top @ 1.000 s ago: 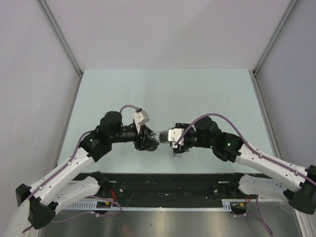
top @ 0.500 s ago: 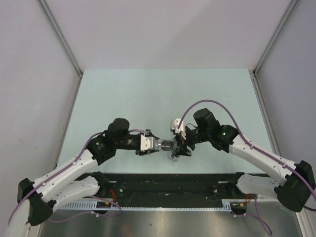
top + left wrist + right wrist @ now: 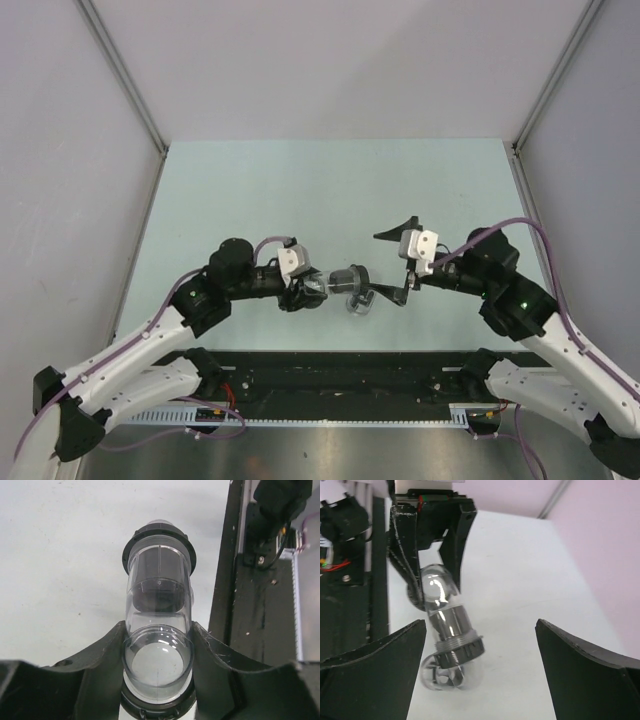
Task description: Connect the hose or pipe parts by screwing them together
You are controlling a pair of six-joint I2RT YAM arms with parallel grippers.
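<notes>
Meeting over the pale tabletop (image 3: 330,190): our two arms and one clear pipe (image 3: 345,283).
Our left tool (image 3: 312,290) is closed snugly on the near end of the pipe, its fingers (image 3: 100,665) pressing both sides. The pipe juts out toward the right arm, over the front middle of the tabletop. Our right tool (image 3: 398,265) stands spread wide just beyond the pipe's far end, gripping nothing. A dark ring (image 3: 134,542) circles the pipe at that far end.
</notes>
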